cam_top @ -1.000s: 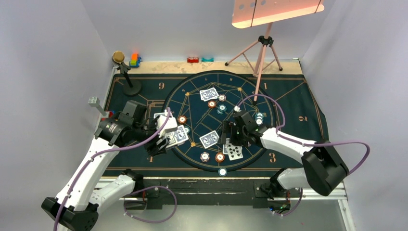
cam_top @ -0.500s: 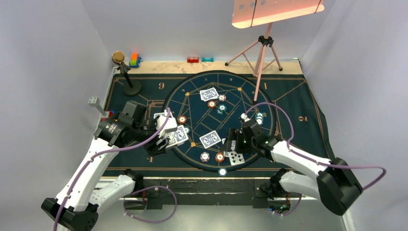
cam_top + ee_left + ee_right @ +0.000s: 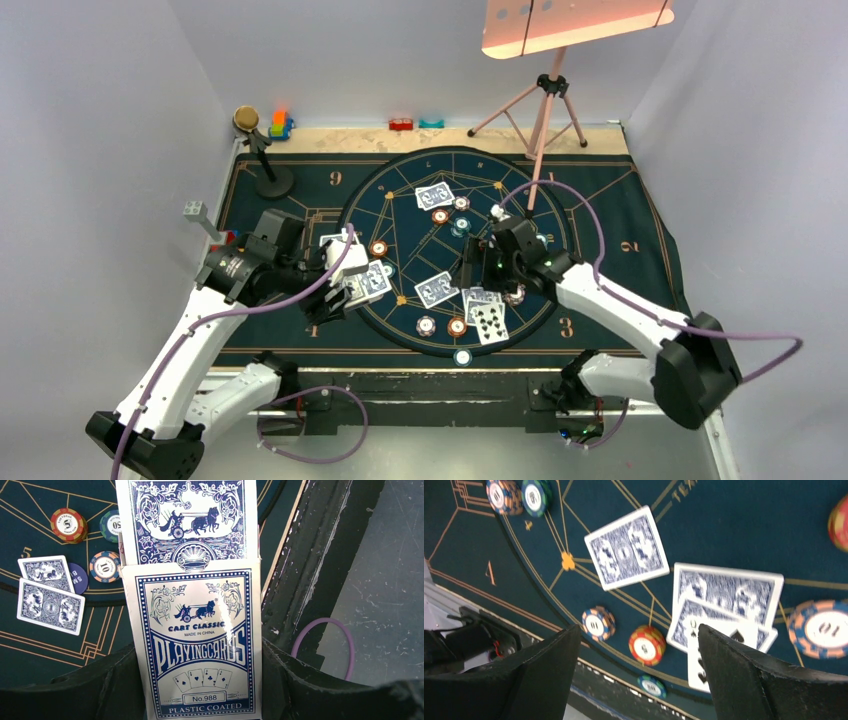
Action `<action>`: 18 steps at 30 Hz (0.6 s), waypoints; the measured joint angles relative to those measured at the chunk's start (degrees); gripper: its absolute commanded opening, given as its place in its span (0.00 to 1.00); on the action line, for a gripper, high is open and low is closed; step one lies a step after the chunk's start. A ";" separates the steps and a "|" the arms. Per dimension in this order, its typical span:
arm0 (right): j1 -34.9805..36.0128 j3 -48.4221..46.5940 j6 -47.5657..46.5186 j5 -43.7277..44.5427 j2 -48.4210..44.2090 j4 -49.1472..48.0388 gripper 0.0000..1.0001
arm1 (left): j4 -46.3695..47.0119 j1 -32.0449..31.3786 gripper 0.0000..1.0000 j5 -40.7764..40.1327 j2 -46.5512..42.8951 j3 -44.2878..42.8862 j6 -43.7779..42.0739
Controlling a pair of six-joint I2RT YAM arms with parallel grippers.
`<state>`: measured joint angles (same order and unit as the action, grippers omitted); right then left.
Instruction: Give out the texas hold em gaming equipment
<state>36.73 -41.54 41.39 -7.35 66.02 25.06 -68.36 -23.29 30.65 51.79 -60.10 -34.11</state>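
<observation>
My left gripper (image 3: 350, 285) is shut on a blue-and-white card box (image 3: 195, 645), and the deck (image 3: 185, 520) sticks out of its top. It holds the box above the mat's left side. My right gripper (image 3: 470, 275) is open and empty. It hovers over a small card pile (image 3: 485, 312) whose face-up spade card (image 3: 719, 650) lies on two face-down ones (image 3: 727, 592). Other face-down cards lie at the centre (image 3: 435, 290) and at the far side (image 3: 434, 195). Chips are scattered about, one orange (image 3: 647, 645) between my right fingers. I see a small red piece at the far edge.
A dark blue mat (image 3: 620, 230) covers the table. A pink tripod (image 3: 545, 110) stands at the back right and a black stand (image 3: 262, 160) at the back left. Toy blocks (image 3: 280, 125) and two small pieces (image 3: 402, 124) lie along the far edge.
My right gripper dipped toward the near card pile, then drew back up and away from it. The left arm and the box have not moved.
</observation>
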 measured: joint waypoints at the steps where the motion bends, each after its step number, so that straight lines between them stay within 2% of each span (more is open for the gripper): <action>1: -0.15 -1.16 -0.42 0.35 1.95 -1.36 0.91 | -0.02 0.00 0.00 -0.02 0.00 0.00 0.00; 8: -0.55 -2.54 -1.66 0.66 12.52 -5.53 0.91 | -0.11 0.00 0.00 -0.20 -0.04 0.00 0.00; 18: -0.55 1.92 -1.49 0.31 12.63 -9.64 0.91 | -0.09 0.00 0.00 -0.66 -0.42 0.00 -0.02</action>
<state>36.18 -39.62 39.90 -7.05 78.65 15.42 -68.45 -23.29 30.00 51.37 -60.10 -34.13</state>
